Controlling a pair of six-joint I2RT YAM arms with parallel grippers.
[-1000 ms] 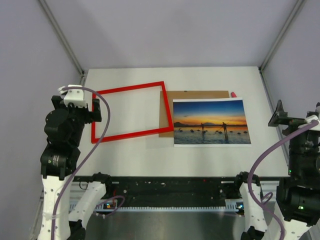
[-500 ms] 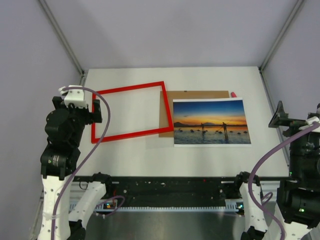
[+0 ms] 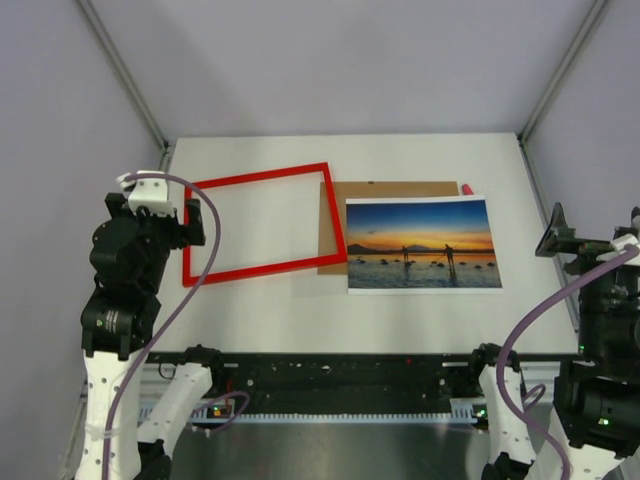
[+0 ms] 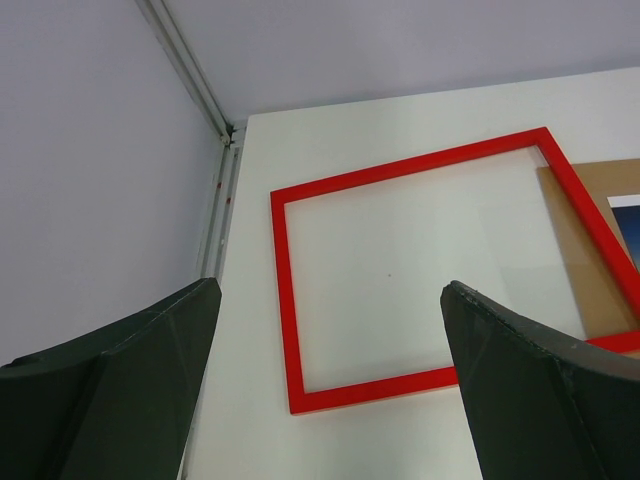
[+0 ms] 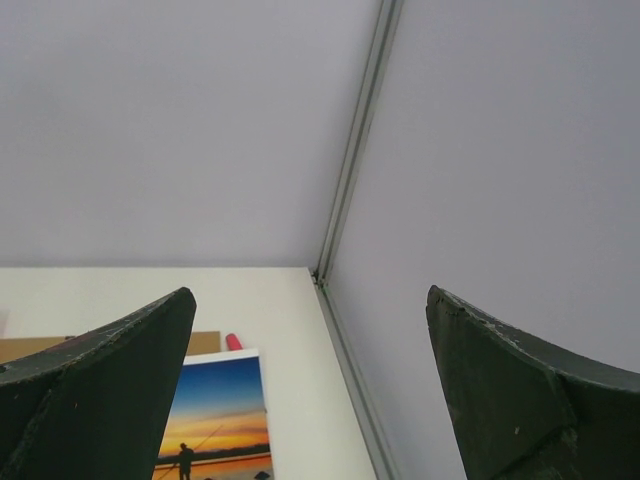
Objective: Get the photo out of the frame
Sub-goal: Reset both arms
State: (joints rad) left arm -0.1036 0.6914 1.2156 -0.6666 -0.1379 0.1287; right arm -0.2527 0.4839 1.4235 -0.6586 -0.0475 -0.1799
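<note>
The photo (image 3: 423,243), a sunset print, lies flat on the table right of centre, out of the frame; its corner also shows in the right wrist view (image 5: 215,420). The red frame (image 3: 258,176) lies empty at the left, with bare table showing through it, and also shows in the left wrist view (image 4: 287,300). My left gripper (image 3: 192,218) is open and empty, raised by the frame's left edge. My right gripper (image 3: 557,232) is open and empty, raised at the table's right edge, right of the photo.
A brown backing board (image 3: 400,188) lies partly under the photo's far edge and the frame's right rail. A small red item (image 3: 466,188) sits at the board's right end. Grey walls with metal corner posts (image 3: 128,80) enclose the table.
The right arm has shifted very slightly at the table's right edge. The left arm, frame, photo and board have not moved.
</note>
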